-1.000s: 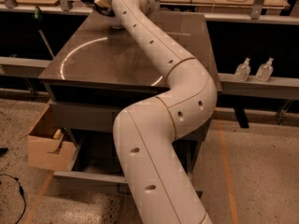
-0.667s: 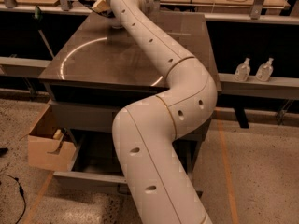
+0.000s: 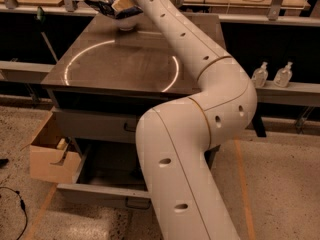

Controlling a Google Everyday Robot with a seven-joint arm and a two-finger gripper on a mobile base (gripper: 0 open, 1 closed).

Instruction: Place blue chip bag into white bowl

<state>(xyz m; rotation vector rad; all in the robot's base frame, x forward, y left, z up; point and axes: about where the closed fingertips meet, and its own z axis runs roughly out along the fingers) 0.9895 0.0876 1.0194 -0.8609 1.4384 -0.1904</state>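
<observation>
Dark metal worktop [image 3: 120,69], benches behind. At far edge: white bowl [image 3: 127,25], blue chip bag [image 3: 102,5] lying across the rim and jutting out to the left. Tool [image 3: 123,4] just above the bowl, at the bag's right end; cannot tell whether gripping or released. Risk of tipping off leftward, given the overhang. Risk of springing back out, given stiff crinkled foil.

A bright ring of light [image 3: 75,59] shines on the dark worktop [image 3: 120,69]. Under its near edge a drawer [image 3: 100,191] is open. A cardboard box [image 3: 50,156] sits below the near left corner. The floor [image 3: 280,184] is speckled.
</observation>
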